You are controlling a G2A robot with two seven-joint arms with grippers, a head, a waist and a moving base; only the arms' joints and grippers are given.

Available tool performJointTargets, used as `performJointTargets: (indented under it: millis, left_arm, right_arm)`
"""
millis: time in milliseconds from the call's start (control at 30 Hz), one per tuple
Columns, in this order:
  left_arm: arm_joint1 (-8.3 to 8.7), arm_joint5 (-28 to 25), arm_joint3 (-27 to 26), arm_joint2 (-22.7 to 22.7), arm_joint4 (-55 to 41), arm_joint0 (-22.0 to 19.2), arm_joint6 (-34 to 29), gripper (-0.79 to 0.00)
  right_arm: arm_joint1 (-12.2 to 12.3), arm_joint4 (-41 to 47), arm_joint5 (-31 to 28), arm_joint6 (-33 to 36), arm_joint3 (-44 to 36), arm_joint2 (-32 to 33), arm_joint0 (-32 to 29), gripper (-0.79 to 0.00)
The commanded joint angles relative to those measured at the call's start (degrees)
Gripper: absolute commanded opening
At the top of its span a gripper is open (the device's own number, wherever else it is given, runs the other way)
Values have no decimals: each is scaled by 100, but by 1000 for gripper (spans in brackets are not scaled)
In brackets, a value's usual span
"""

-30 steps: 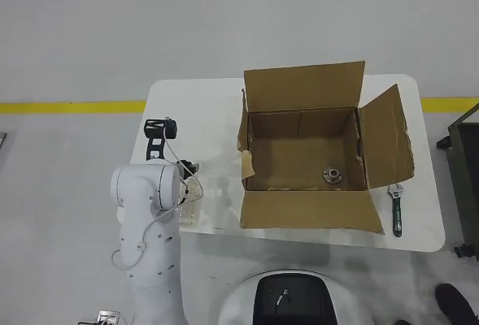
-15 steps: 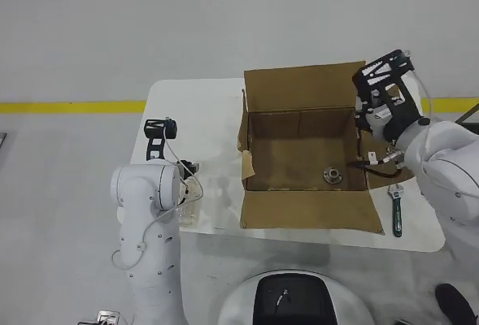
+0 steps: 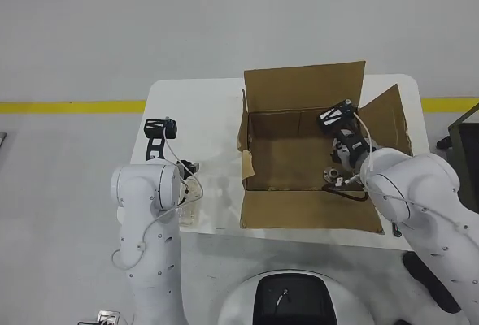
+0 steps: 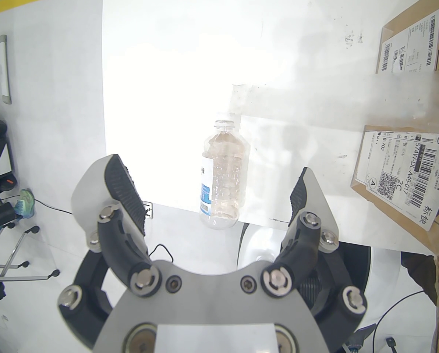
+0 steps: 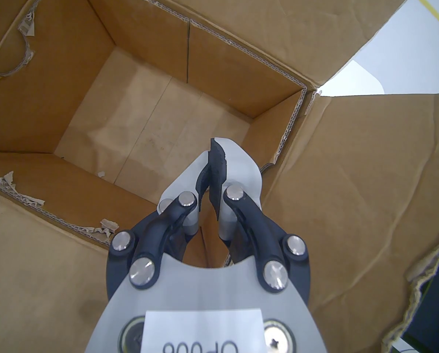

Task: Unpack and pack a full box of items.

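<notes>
Flanking white table point(image 3: 198, 97): yellow line point(image 3: 60, 106) | left end effector point(image 4: 212, 170) spread, empty | right end effector point(image 5: 215, 148) closed, empty

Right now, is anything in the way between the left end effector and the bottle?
Nothing visible is. The open left end effector faces the lying bottle across bare white table; the box sits off to the side.

An open cardboard box point(image 3: 288, 154) sits on the white worktop point(image 3: 198, 106), flaps spread (one folded far out to the right). A round metal flange point(image 3: 332, 173) lies on its floor. The right gripper point(image 3: 337, 115) hangs over the box's interior near the far wall.
</notes>
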Motion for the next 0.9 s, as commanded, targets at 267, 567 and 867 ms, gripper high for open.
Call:
performJointTargets:
  millis: [267, 567, 867]
  left_arm:
    - [0, 0, 0, 0, 0, 0, 0, 0]
    - [0, 0, 0, 0, 0, 0, 0, 0]
    - [0, 0, 0, 0, 0, 0, 0, 0]
  right_arm:
    - [-35, 138, -318, -120, 210, -244, -8, -785]
    - [-433, -161, -110, 1086, 2107, -1810, 1306, -785]
    - [-897, -478, 665, 1613, 3426, -2744, 2111, -785]
